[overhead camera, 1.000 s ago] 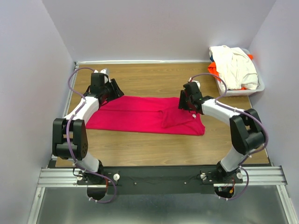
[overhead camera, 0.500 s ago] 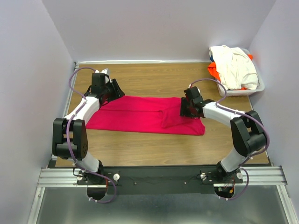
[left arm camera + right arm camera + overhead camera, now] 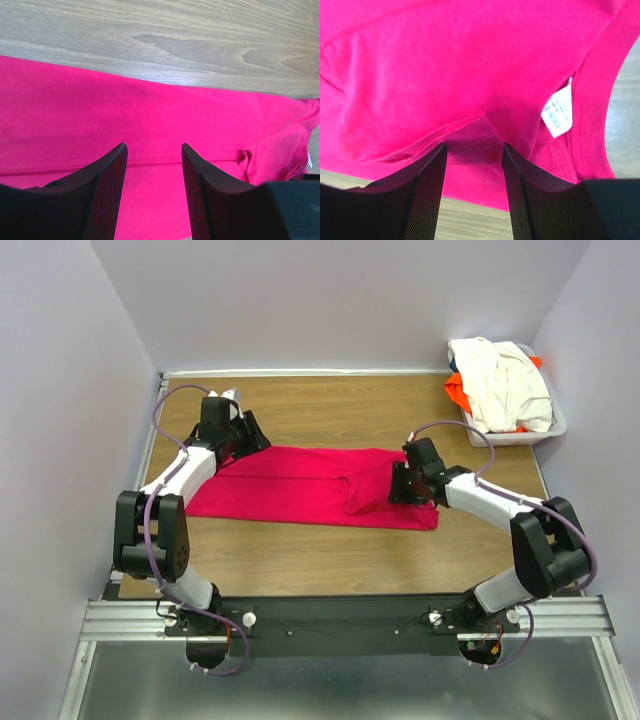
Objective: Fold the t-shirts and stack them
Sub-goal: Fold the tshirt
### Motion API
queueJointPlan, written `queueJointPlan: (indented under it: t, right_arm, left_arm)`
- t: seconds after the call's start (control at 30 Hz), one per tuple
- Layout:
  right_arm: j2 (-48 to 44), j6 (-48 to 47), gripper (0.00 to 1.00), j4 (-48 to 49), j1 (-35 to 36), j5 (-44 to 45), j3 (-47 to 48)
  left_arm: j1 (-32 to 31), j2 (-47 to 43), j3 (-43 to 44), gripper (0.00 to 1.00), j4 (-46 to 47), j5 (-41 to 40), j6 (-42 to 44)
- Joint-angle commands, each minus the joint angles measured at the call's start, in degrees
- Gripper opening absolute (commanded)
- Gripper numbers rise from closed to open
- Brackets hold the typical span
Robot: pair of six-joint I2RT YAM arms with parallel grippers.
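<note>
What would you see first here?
The bright crimson-pink t-shirt lying across the middle of the table, with the left hand open over its far left end and the right hand open over its right end. Next, the white basket in the far right corner, heaped with a cream-white t-shirt and an orange t-shirt.

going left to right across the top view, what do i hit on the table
By their middles: left fingers → pink shirt → right fingers → basket
</note>
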Motion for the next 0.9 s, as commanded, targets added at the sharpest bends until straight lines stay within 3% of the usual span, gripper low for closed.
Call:
queueJointPlan:
  t: [0.0,0.6,0.87]
  right_arm:
    - [-2.69,0.30,0.55,-1.36,0.14,-1.32,-3.09]
    - [-18.60,6.63,0.57,-1.97,0.14,0.27,-8.03]
    - [-7.20,11.28,0.55,-1.88,0.14,4.83,-2.58]
  left_arm:
    - [-1.03,0.93,1.80,0.56,-0.43,1.17,0.76]
    - [-2.61,1.64,2.59,0.55,-1.40,0.64,0.85]
    - [-2.70,0.76,0.93,0.55,-1.93,-1.19,-0.55]
